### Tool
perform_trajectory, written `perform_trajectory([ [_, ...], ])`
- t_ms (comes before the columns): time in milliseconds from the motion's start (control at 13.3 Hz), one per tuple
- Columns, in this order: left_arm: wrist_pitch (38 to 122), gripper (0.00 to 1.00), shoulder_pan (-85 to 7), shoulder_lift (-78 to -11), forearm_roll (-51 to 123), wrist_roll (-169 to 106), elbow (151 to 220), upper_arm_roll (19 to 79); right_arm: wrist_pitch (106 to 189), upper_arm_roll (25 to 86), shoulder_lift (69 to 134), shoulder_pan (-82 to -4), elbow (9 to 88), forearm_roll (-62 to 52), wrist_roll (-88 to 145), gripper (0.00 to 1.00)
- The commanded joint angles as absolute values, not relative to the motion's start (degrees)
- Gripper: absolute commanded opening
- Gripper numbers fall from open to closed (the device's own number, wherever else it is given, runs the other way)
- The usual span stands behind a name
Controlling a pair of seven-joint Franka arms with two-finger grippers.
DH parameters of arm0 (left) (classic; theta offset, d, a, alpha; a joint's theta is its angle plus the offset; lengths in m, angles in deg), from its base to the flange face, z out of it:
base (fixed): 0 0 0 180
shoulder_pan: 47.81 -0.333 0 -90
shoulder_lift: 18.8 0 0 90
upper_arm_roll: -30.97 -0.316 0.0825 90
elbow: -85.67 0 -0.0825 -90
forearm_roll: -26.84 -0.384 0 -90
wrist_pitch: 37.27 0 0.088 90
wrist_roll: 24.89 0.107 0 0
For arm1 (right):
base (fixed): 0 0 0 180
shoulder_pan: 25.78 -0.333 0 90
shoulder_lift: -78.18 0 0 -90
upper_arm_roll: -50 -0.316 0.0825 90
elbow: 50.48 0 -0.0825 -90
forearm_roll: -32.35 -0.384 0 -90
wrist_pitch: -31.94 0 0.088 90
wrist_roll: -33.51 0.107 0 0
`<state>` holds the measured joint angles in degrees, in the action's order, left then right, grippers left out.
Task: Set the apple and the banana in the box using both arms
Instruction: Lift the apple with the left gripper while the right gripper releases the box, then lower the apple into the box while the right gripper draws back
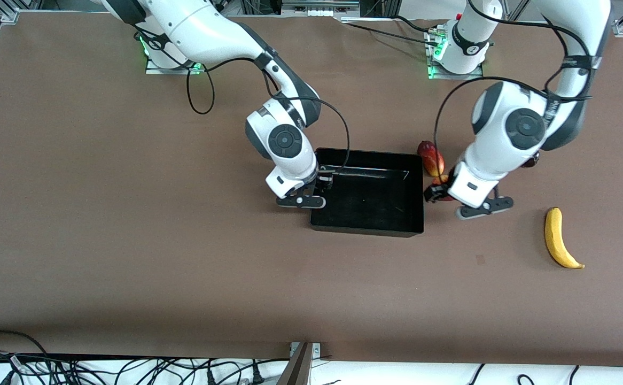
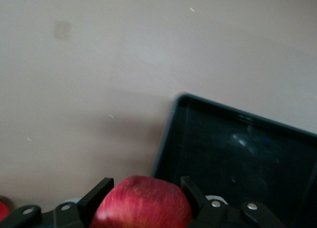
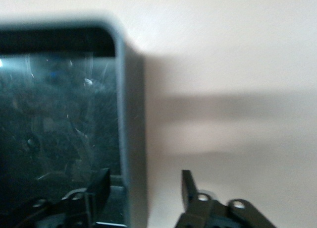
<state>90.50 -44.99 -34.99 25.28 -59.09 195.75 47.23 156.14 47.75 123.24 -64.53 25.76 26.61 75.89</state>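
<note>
Clearly, the small round red apple (image 2: 142, 204) is sitting clamped between the two black fingers (image 2: 95, 196) of the left gripper (image 1: 435, 193), which is hanging just beside the outer wall of the shallow rectangular black plastic box (image 1: 367, 230) at the left arm's end of it. Its rounded red top is facing the wrist camera — no stem end is showing, so its axis cannot be told.

That box is lying at the middle of the brown table (image 1: 130, 240), its long sides running between the two arms' ends of the table, its glossy floor bare.

The long curved yellow banana (image 1: 560, 238) is lying on the table well apart from the box, toward the left arm's end and nearer to the front camera — its long axis is running roughly toward that camera, dark tip nearest it.

An elongated red-yellow mango (image 1: 431, 158) is lying beside the box's corner, farther from the front camera than the held apple.

The right gripper (image 3: 143, 191) is straddling the box's wall at the right arm's end, its fingers standing apart on either side of the rim, gripping nothing.
</note>
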Motion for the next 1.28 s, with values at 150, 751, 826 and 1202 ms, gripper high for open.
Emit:
perform_trajectory([
  [150, 90.4, 0.0, -41.0, -37.2, 24.1, -65.3, 197.0, 51.4, 143.0, 53.8, 110.1, -57.8, 26.9, 26.1, 66.4, 1.0],
  [751, 100.6, 0.0, -32.1, -53.0, 11.1, -82.3, 193.7, 53.6, 127.0, 64.3, 89.1, -54.0, 37.0, 25.8, 46.8, 1.0],
  [826, 100.8, 0.0, -31.2, -54.0, 9.5, -83.8, 193.7, 53.6, 127.4, 65.7, 85.6, -54.0, 41.1, 25.8, 44.3, 1.0],
  [1202, 103.3, 0.0, -30.6, -57.6, 2.9, -88.4, 193.7, 53.7, 129.4, 63.3, 78.8, -47.5, 48.5, 28.7, 39.5, 1.0],
])
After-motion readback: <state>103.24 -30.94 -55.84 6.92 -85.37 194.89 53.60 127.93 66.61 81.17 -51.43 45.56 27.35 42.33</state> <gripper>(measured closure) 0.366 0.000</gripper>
